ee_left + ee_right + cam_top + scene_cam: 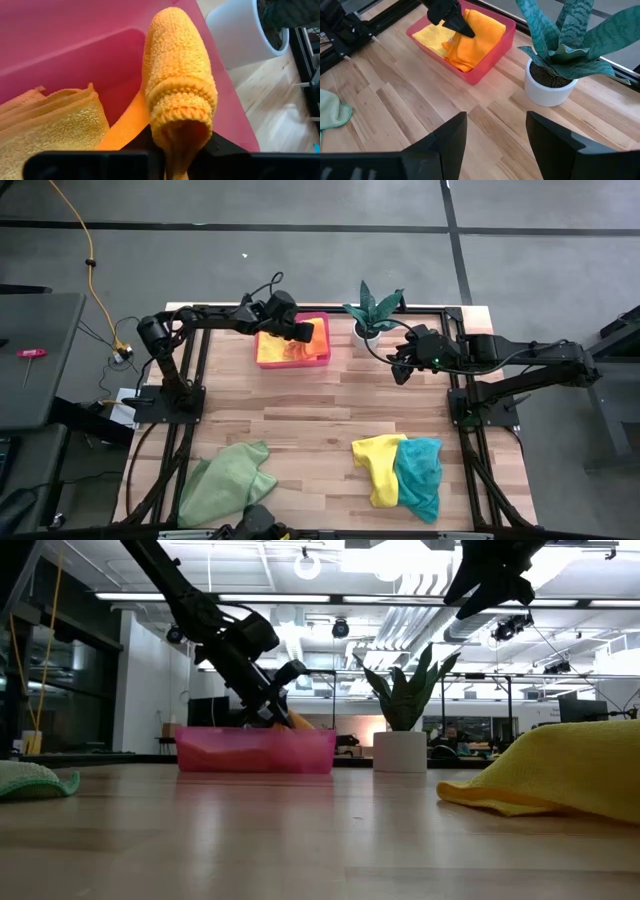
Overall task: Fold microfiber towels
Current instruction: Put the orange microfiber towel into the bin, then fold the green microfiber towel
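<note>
a: which step is this?

b: putting away, i'd say. the left gripper (303, 332) sits over the rigid pink rectangular tray (324, 320) at the upper middle of the high view, its jaws pinching a fold of the soft orange microfiber towel (477, 35), which lies in the tray against a folded yellow microfiber towel (432, 35).

a: and the other arm?

b: the right gripper (495, 145) hangs above bare wooden table (330, 405) right of centre, near the potted green plant in a white pot (372, 313), jaws spread, holding nothing.

a: what's left?

b: three loose cloths along the lower edge of the high view: a crumpled light green microfiber towel (225, 480) lower left, and a second yellow microfiber towel (378, 465) touching a teal microfiber towel (420, 475) lower right.

a: next move?

b: likely letting go of the orange one cleanly so the fold doesn't spring open, lifting clear of the tray wall, then going for a loose cloth.
</note>
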Robot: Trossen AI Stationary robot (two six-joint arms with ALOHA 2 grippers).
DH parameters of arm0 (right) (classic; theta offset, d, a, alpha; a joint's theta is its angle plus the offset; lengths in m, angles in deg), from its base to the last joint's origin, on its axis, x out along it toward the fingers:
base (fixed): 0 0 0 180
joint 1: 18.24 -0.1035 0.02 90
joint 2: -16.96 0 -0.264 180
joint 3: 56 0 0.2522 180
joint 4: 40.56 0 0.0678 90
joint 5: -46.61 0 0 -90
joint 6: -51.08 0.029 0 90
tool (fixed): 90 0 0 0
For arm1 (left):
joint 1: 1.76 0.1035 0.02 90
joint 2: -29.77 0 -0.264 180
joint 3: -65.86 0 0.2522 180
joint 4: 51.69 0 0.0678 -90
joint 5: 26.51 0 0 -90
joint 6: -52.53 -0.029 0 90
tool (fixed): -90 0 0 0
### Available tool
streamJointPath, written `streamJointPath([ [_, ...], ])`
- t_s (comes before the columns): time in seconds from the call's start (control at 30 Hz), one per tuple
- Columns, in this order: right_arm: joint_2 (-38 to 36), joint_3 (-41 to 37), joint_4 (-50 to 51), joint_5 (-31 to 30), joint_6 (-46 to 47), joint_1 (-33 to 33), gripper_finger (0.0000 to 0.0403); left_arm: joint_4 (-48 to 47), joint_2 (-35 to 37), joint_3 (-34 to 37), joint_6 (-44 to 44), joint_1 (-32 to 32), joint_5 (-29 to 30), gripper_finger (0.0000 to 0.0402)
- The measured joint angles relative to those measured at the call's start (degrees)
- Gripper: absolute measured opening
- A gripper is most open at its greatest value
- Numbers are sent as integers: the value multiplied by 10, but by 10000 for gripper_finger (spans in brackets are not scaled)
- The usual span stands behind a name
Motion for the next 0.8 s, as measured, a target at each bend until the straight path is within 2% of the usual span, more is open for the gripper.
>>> streamJointPath([
  [0.3, 0, 0, 0, 0, 0, 0, 197, 6, 1, -20, -53, 11, 2, 127],
  [0.53, 0, 0, 0, 0, 0, 0, 197, -93, 2, -101, -146, 35, 3, 202],
  [0.67, 0, 0, 0, 0, 0, 0, 197, -167, 2, -151, -210, 51, 6, 220],
  [0.8, 0, 0, 0, 0, -1, 0, 197, -226, 3, -194, -252, 60, 5, 221],
])
